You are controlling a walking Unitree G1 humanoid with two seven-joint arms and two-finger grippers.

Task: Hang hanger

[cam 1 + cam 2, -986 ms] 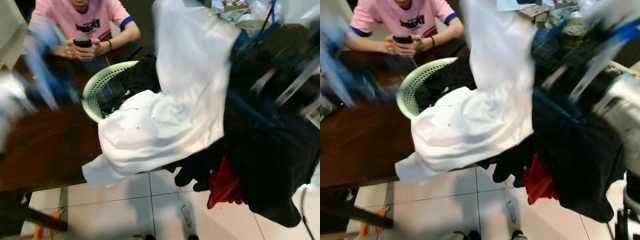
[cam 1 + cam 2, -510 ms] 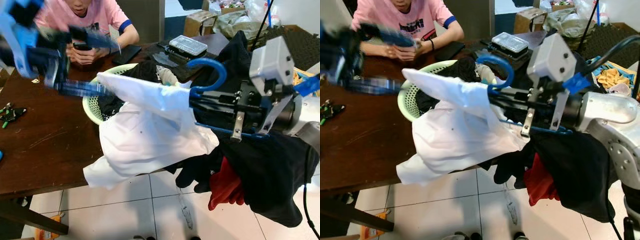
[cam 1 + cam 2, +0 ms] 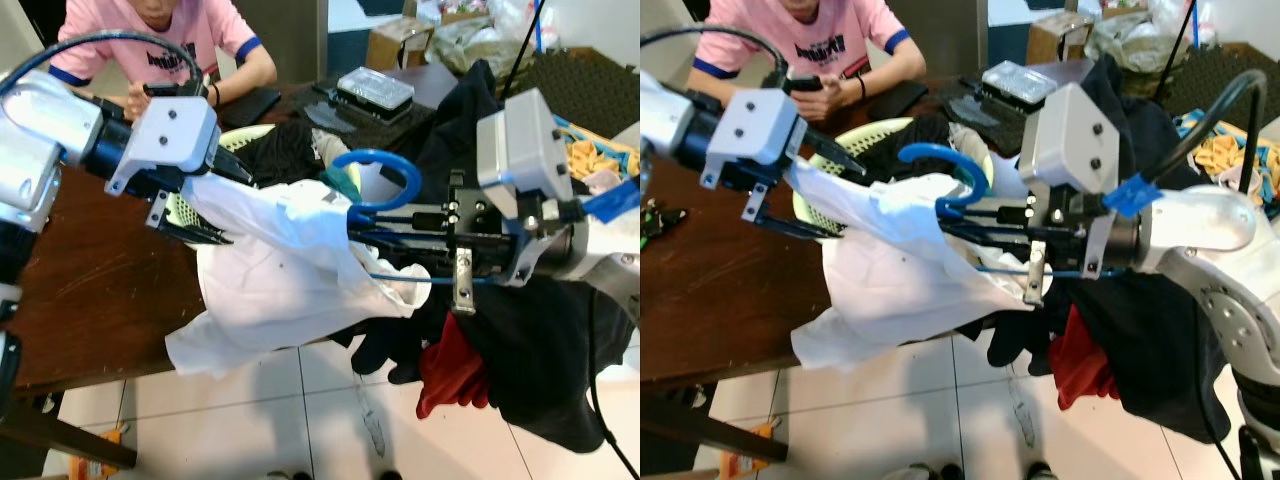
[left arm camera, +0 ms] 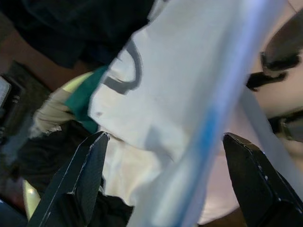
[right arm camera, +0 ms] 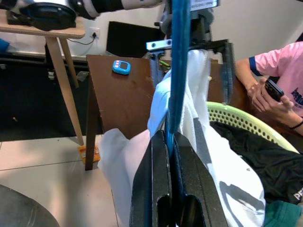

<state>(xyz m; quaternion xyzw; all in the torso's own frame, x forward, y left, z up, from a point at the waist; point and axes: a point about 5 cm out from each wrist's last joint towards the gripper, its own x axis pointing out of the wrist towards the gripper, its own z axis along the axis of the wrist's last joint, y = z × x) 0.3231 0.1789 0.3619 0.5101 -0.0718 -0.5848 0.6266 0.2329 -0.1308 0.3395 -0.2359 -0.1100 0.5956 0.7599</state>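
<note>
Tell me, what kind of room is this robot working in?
Probably a lived-in home, perhaps a dining area: a dark wooden table on a tiled floor, a green laundry basket piled with clothes, and a person sitting with a phone.

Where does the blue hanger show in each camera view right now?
Left eye: blue hanger, hook at centre, above the white shirt.
Right eye: hook left of centre.
Left wrist: hanger not visible.
Right wrist: vertical bar pinched in the right gripper.
Shared landmark: green basket.

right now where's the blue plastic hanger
In the left eye view, the blue plastic hanger is clamped in the right gripper, inside the white shirt, beside the green basket.
</note>
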